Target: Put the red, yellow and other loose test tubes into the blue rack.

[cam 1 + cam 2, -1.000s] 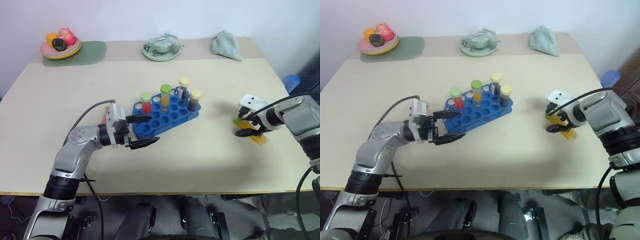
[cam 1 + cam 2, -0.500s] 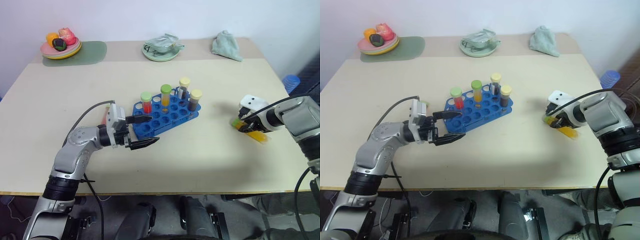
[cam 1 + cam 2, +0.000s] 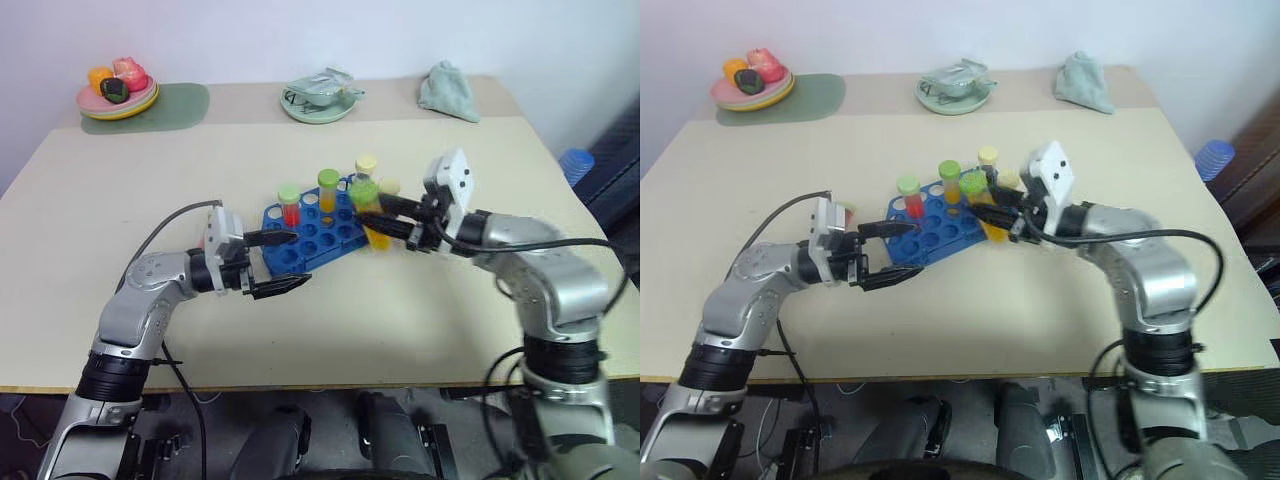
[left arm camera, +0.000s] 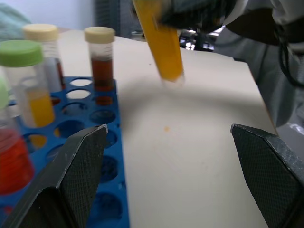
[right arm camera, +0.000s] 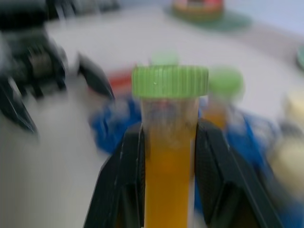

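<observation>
Four capped tubes stand in the blue rack [image 3: 322, 228]. Just beside its right edge, the right gripper [image 3: 393, 220] clenches a yellow test tube [image 3: 371, 215], seemingly upright. The left gripper [image 3: 286, 264], jaws spread, brackets the rack's near-left corner. Next: align over a free hole, lower.

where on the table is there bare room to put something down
Free: the wide left part of the table between the fruit plate and the left gripper, and the right side beyond the right gripper. Crowded: around the blue rack and along the back edge.
</observation>
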